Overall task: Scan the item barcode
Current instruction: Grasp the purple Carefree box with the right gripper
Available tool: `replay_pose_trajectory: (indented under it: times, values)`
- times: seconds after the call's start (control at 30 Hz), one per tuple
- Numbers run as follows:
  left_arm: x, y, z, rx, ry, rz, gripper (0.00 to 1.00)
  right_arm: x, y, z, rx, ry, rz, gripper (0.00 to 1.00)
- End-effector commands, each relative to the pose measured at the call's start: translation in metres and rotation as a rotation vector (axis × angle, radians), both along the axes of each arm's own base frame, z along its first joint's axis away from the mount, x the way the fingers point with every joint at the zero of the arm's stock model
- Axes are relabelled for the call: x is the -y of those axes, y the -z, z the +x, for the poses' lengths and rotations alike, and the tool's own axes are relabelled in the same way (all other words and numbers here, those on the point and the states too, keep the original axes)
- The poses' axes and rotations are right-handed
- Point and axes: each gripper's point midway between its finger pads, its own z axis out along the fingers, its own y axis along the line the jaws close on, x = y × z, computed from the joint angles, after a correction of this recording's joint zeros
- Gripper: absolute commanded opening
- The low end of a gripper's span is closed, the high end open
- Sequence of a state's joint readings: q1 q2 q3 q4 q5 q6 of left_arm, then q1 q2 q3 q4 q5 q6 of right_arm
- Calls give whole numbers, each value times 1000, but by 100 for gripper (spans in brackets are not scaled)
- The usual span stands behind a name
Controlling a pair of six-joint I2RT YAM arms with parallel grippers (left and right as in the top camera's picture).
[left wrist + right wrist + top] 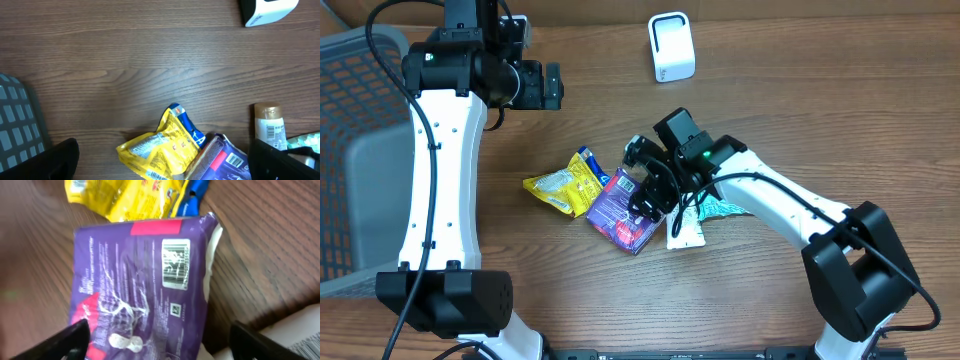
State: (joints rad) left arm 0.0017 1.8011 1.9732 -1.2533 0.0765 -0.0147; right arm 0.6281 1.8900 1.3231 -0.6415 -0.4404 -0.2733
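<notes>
A purple packet (140, 295) lies on the wood table with its barcode (176, 262) facing up. In the overhead view the purple packet (618, 212) sits mid-table, with my right gripper (646, 198) just over it. The right gripper (160, 347) is open, its dark fingertips (75, 335) standing either side of the packet's near end, apart from it. The white scanner (672, 47) stands at the back of the table. My left gripper (553, 85) hangs open and empty at the upper left, high above the table.
A yellow snack packet (560, 185) lies touching the purple one's left edge. A white-and-teal packet (698, 218) lies under the right arm. A small gold-capped bottle (270, 127) lies nearby. A grey basket (360, 150) fills the left side.
</notes>
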Motion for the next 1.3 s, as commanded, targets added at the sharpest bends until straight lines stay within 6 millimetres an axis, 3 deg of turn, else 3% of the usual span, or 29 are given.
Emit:
replay_pose_trajectory:
  times: [0.0, 0.13, 0.27, 0.4, 0.6, 0.77, 0.83, 0.9, 1.1, 1.27]
  values:
    - [-3, 7, 1, -16, 13, 16, 99, -10, -25, 11, -105, 108, 113, 92]
    - [-3, 7, 1, -16, 13, 16, 100, -2, -53, 25, -234, 248, 188, 91]
    - [-3, 7, 1, -16, 13, 16, 99, 15, -81, 33, -373, 326, 279, 80]
    - [-3, 7, 1, -16, 13, 16, 100, 32, -92, 27, -429, 369, 277, 85]
    - [-3, 7, 1, -16, 13, 16, 100, 62, -75, 8, -546, 633, 96, 72]
    - [-3, 7, 1, -16, 13, 16, 100, 93, -53, -10, -520, 1013, -43, 74]
    - [-3, 7, 1, -16, 13, 16, 99, 87, -46, -21, -550, 1062, -10, 84]
    - [-3, 7, 1, -16, 13, 16, 99, 81, -32, -31, -608, 1104, 5, 100]
    - [-3, 7, 1, -16, 13, 16, 100, 44, -8, -43, -706, 1048, 133, 100]
    - [-3, 7, 1, -16, 12, 16, 100, 40, 13, -48, -720, 1135, 85, 100]
